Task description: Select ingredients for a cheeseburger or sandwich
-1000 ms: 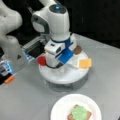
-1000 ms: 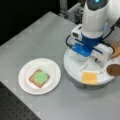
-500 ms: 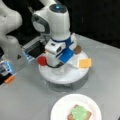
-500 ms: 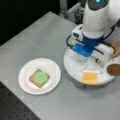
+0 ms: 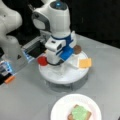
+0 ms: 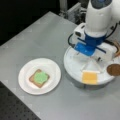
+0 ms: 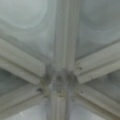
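Note:
The gripper (image 5: 59,68) hangs low over the middle of the white round segmented tray (image 5: 52,76); the arm's hand covers its fingers in both front views. The wrist view shows only the tray's hub (image 7: 58,86) and dividers from close up, with no ingredient under it. On the tray's rim lie a red tomato disc (image 5: 42,60), an orange cheese square (image 5: 85,63) (image 6: 90,77) and a dark-brown patty (image 5: 77,49) (image 6: 113,70). On the white paper plate (image 6: 25,72) a bread square (image 6: 32,79) carries green lettuce (image 6: 40,77); this is the sandwich as it stands.
A second white robot base (image 5: 10,32) stands at a front view's left, beside a dark box (image 5: 35,50) and a small orange piece (image 5: 9,79). The grey table ends at a dark perforated surface (image 6: 15,107) at a front view's bottom left.

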{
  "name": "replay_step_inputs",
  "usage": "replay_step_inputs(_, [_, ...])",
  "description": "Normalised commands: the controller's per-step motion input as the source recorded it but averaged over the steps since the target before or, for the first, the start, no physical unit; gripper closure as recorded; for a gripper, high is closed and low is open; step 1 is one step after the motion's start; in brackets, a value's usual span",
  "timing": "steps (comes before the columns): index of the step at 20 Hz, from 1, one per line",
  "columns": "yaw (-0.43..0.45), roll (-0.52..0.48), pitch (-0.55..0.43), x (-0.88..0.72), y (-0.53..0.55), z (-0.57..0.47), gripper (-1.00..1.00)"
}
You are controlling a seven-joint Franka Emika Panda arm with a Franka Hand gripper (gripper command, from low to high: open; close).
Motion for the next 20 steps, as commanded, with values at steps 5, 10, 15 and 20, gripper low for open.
replay_step_inputs(5, [-0.085, 0.112, -0.155, -0.23, 0.05, -0.22, -1.00])
replay_step_inputs(10, [-0.098, 0.120, -0.176, -0.19, 0.11, -0.22, -1.00])
replay_step_inputs(15, [-0.116, 0.123, -0.166, -0.19, 0.16, -0.15, -1.00])
replay_step_inputs(20, [-0.122, 0.123, -0.164, -0.18, 0.12, -0.12, -1.00])
